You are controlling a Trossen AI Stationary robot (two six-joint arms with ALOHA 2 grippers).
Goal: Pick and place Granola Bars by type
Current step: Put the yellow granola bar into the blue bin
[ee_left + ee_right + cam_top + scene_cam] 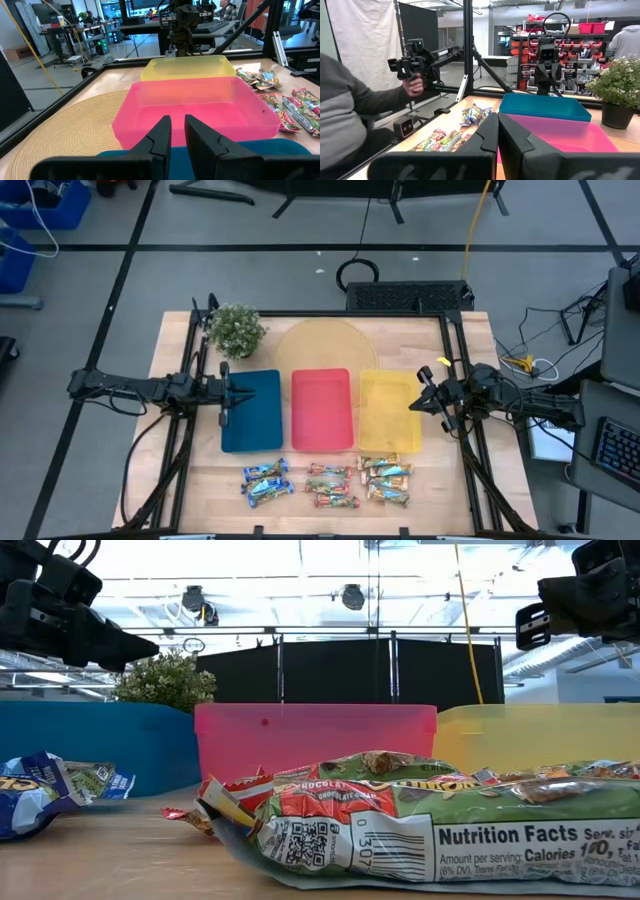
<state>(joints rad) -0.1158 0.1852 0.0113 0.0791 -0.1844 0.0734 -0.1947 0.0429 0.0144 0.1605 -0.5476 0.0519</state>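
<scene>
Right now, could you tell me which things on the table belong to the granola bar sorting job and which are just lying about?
Part of the job:
- blue-white bars
- red-brown bars
- orange-teal bars
- blue tray, red tray, yellow tray
- left gripper and right gripper, both empty

Just lying about:
- potted plant
- round woven mat
</scene>
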